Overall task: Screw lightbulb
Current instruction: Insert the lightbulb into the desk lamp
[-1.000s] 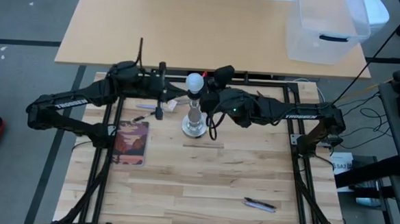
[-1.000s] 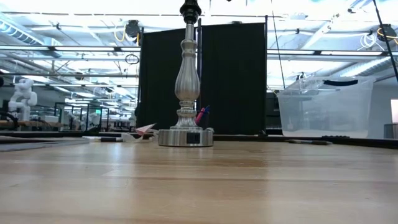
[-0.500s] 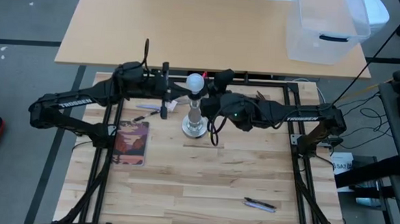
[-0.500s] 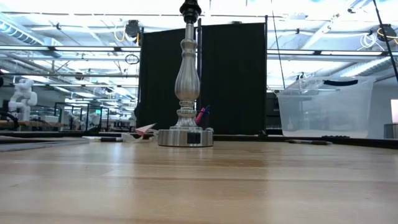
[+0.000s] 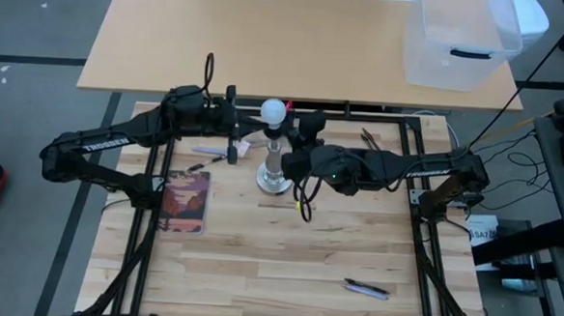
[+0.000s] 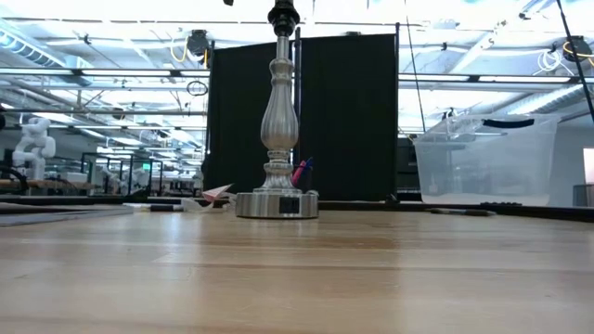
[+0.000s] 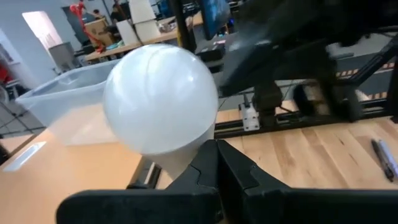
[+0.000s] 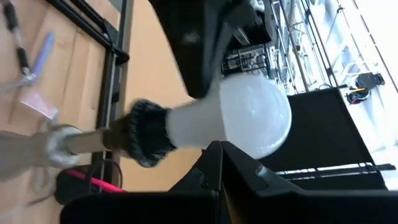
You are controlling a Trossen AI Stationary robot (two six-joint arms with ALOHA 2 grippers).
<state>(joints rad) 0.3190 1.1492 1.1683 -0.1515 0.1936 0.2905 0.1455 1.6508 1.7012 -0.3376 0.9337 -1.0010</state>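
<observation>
Looking down, you see the lightbulb (image 5: 275,109) seated atop the socket stand (image 5: 274,167), both clenched, empty grippers crowding it, left gripper (image 5: 248,129) and right gripper (image 5: 297,157), with a booklet (image 5: 185,199) and pen (image 5: 367,289) lying apart.

Both arms reach toward the table's middle; left pincer (image 5: 255,128) and right pincer (image 5: 289,156) closed.

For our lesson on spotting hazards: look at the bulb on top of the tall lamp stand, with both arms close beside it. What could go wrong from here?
1. The lamp stand is tall on a small round foot; a sideways push from the left hand or right hand could tip it.
2. Both shut hands crowd the bulb, so they might collide or crack its glass.
</observation>
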